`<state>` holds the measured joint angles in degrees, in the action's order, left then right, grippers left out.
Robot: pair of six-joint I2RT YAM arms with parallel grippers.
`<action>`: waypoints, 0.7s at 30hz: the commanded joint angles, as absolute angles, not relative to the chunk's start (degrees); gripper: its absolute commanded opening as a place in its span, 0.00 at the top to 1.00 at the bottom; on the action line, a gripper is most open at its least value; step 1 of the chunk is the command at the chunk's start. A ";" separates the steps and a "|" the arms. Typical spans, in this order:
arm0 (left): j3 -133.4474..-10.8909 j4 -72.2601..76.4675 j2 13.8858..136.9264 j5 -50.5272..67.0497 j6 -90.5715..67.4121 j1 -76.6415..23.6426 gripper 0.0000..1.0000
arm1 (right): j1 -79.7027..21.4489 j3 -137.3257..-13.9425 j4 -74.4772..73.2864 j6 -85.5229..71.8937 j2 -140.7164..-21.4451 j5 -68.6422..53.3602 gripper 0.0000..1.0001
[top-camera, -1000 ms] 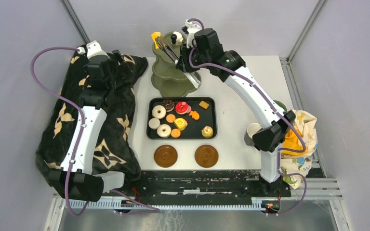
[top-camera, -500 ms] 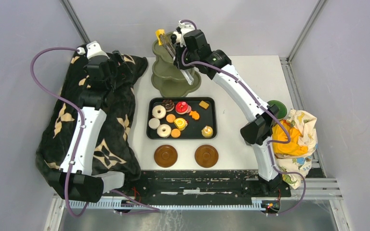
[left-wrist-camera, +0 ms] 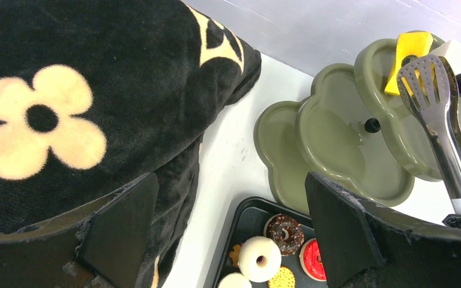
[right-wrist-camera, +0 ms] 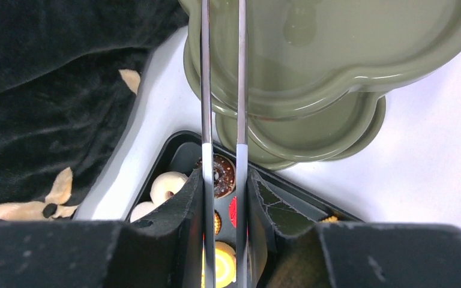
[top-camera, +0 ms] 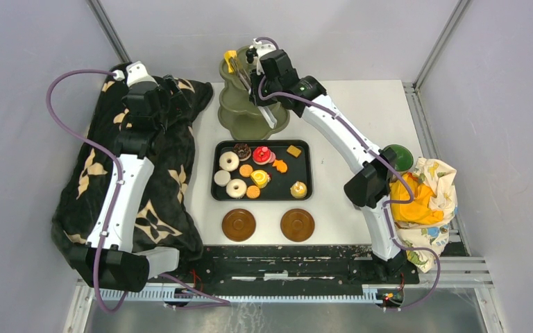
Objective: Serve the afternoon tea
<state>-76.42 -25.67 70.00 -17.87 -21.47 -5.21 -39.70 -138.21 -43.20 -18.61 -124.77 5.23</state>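
Swung farther back and left than a second ago, the right arm (top-camera: 340,132) pinches the metal tongs (left-wrist-camera: 445,138) in its jaws, their long axis reaching over the stand (left-wrist-camera: 336,156), tips holding a yellow piece over its top tier, while the farther left arm (top-camera: 121,180) has its jaws spread.

White table (top-camera: 330,208), olive stand (top-camera: 239,123), black tray (top-camera: 302,168), two brown saucers (top-camera: 239,225) (top-camera: 297,225), black blanket (top-camera: 170,173)

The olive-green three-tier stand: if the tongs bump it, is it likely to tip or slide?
Probably hard to tip: the stand widens downward, its bottom tier broadest. It looks like light plastic on a smooth white table, so a sideways push from the tongs may slide it. The top tier, with the yellow piece held over it, gives most leverage.
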 commanded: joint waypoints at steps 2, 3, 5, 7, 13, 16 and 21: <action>-76.11 -24.61 68.55 -17.80 -23.20 -5.08 0.01 | -39.96 -137.51 -39.23 -18.89 -119.84 5.34 0.93; -76.11 -24.63 68.58 -17.76 -23.20 -5.10 0.01 | -39.92 -137.43 -39.28 -18.96 -119.54 5.25 0.93; -76.03 -24.63 68.56 -17.56 -23.29 -5.09 0.01 | -39.95 -136.67 -39.19 -18.84 -118.66 5.46 0.93; -75.86 -24.54 68.40 -17.33 -23.44 -5.05 0.01 | -40.01 -135.74 -38.94 -18.56 -117.94 5.93 0.93; -75.59 -24.52 68.30 -17.24 -23.30 -5.10 0.01 | -40.39 -132.48 -37.72 -18.13 -115.66 7.61 0.93; -75.50 -24.21 68.30 -16.74 -23.53 -5.07 0.01 | -40.50 -133.30 -38.45 -17.74 -115.84 7.58 0.93; -75.07 -24.13 67.95 -16.52 -23.73 -5.07 0.01 | -40.59 -134.88 -39.96 -17.44 -117.65 7.43 0.93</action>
<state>-75.44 -25.69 69.71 -17.41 -21.63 -5.21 -40.14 -132.27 -42.54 -18.17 -119.52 6.57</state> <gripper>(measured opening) 0.990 0.304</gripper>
